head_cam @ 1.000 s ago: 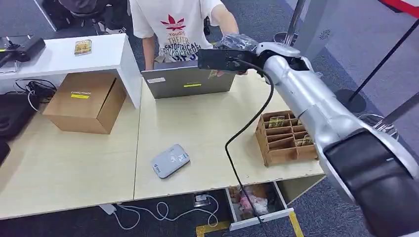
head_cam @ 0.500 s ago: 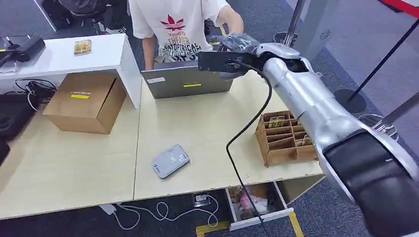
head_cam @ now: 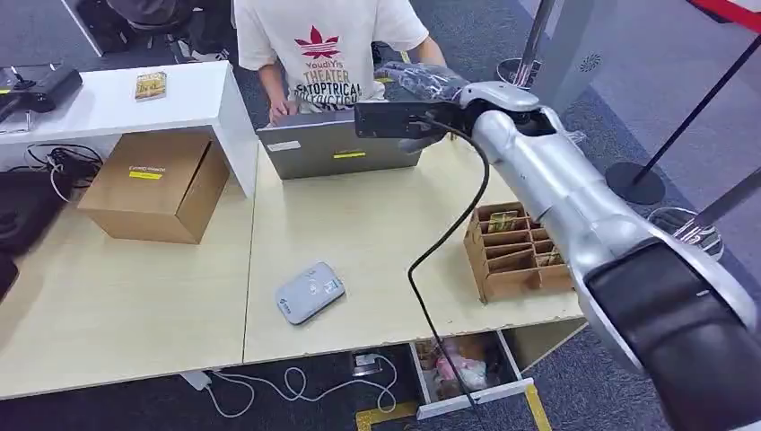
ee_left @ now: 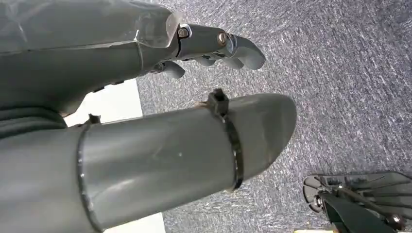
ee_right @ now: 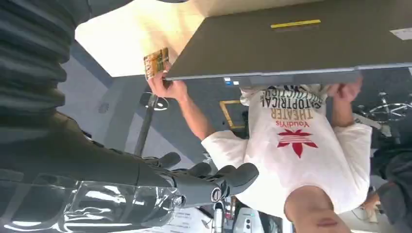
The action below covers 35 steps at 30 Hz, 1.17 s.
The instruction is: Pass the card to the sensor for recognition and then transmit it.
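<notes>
The right robot hand [ee_right: 204, 182] is empty, fingers loosely apart, top centre of the head view. The card [ee_right: 156, 62] is in a person's hand [ee_right: 167, 87] beside the laptop [head_cam: 341, 148]; I cannot tell its long axis. The cardboard organiser [head_cam: 516, 247], right on the tabletop [head_cam: 377, 233], holds cards in a few slots. The left robot hand [ee_left: 214, 46] is empty, fingers apart.

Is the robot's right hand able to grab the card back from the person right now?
Probably yes. The right hand is empty with fingers apart, and the card sits in the person's hand beside the laptop, with open air between.
</notes>
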{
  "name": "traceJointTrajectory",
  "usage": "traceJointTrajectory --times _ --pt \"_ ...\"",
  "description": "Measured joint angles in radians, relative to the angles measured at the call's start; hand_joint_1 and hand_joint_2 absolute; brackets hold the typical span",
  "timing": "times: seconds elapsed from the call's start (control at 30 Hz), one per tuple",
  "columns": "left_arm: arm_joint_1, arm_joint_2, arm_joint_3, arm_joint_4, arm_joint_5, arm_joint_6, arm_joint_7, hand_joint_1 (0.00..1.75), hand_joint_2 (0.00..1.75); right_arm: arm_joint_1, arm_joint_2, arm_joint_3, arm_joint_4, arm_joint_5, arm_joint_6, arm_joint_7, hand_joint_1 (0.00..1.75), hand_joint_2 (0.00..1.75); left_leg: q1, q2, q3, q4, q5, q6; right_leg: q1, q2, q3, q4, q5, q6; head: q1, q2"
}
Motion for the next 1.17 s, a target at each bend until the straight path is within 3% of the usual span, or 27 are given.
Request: traceJointTrajectory --times 0.13,0.23,0.33,0.5,0.67,0.87,1.17 --pt "0.001 -0.002 0.003 0.000 0.015 0.014 -0.007 0.00 0.00 0.067 -0.001 -0.042 -0.060 -0.091 -0.121 -0.079 0.00 1.75 0.000 0.000 0.001 0.000 0.000 0.000 0.000 0.000 0.000 0.000 0.000 0.000 0.000 0.000" --pt "0.004 -0.007 0.008 0.000 0.022 0.023 -0.008 0.00 0.00 0.196 -0.001 -0.131 -0.163 -0.194 -0.218 -0.141 0.00 1.75 0.000 -0.001 0.001 0.000 0.000 0.000 0.001 -0.001 0.001 -0.001 0.000 0.000 0.000 0.000" --pt "0.006 -0.010 0.011 0.000 0.024 0.026 -0.007 0.00 0.00 0.336 -0.001 -0.199 -0.263 -0.230 -0.262 -0.169 0.00 1.75 0.000 -0.001 0.000 0.000 0.000 0.000 0.001 -0.001 0.000 -0.001 0.000 0.000 0.000 0.000" --pt "0.009 -0.010 0.017 0.000 0.025 0.030 -0.006 0.00 0.00 0.446 -0.007 -0.258 -0.353 -0.244 -0.283 -0.173 0.00 1.75 0.000 0.000 0.001 0.000 -0.001 0.000 0.000 0.000 0.000 -0.001 0.000 0.000 0.000 0.000" --pt "0.010 -0.010 0.023 0.000 0.035 0.038 0.011 0.00 0.00 0.583 -0.007 -0.282 -0.456 -0.270 -0.358 -0.189 0.00 1.75 0.000 -0.001 0.000 0.000 -0.001 0.000 0.001 0.000 0.000 -0.001 0.000 0.000 0.000 0.000" --pt "0.011 -0.023 0.040 0.000 0.055 0.084 0.032 0.00 0.00 0.704 -0.008 -0.305 -0.547 -0.319 -0.406 -0.190 0.00 1.75 0.000 0.000 0.000 0.000 -0.001 0.000 0.001 0.000 0.000 -0.001 -0.001 0.000 0.000 0.000" --pt "0.016 -0.018 0.049 0.000 0.056 0.045 0.017 0.00 0.00 0.905 -0.018 -0.384 -0.671 -0.364 -0.497 -0.187 0.00 1.75 0.000 0.000 -0.001 0.000 -0.002 0.001 0.000 0.000 0.000 -0.001 -0.001 0.000 0.000 0.000"
